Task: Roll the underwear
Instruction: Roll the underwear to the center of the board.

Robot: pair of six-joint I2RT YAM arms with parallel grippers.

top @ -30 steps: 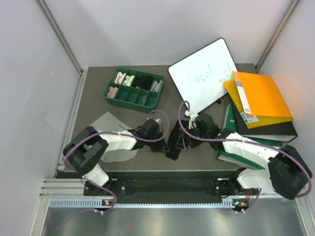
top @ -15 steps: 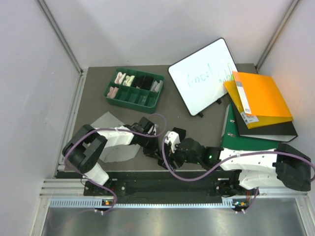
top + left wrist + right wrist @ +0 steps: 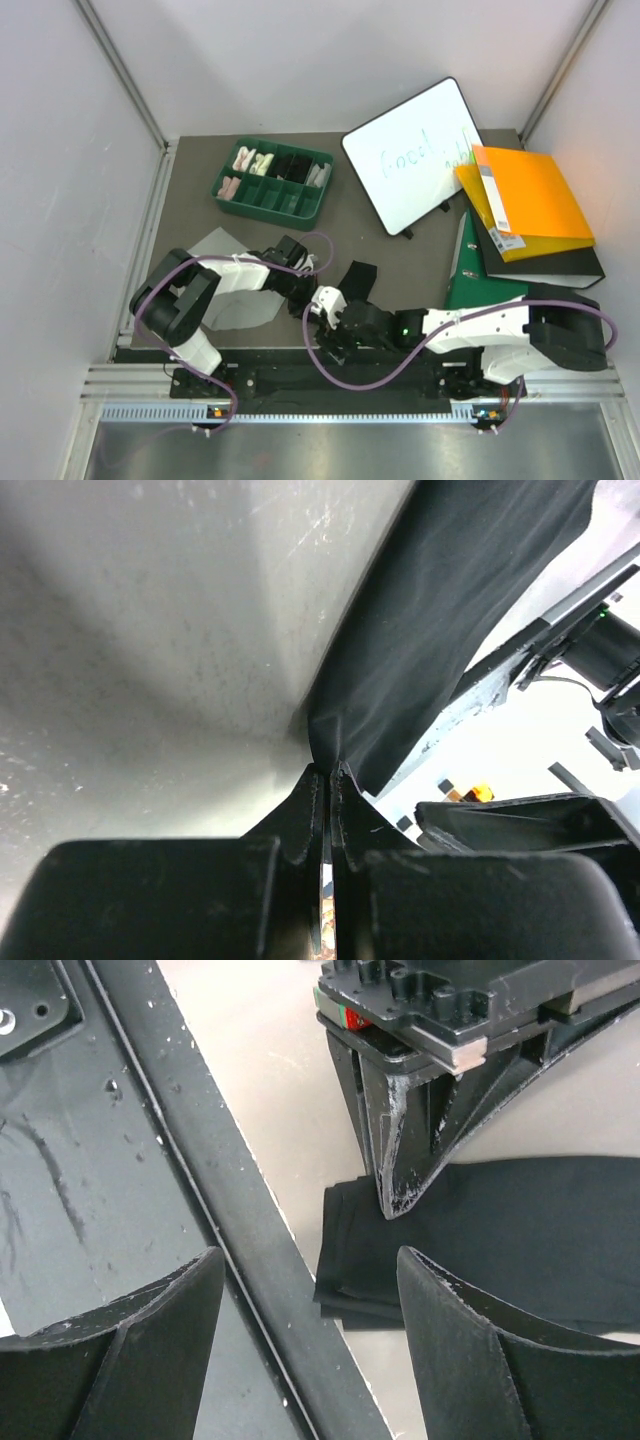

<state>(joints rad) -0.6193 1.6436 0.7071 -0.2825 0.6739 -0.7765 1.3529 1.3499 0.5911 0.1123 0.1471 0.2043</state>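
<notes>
Top external: green tray [image 3: 268,196] holds small cloth rolls [image 3: 248,160], black underwear [image 3: 357,275] well apart.

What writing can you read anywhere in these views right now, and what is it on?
Whiteboard: green handwriting, seemingly two words, too faint and small to read reliably.
Orange folder: white label near its spine, print too small to read.
Black underwear: no lettering shows on the visible part.
No other readable text in any view.
</notes>
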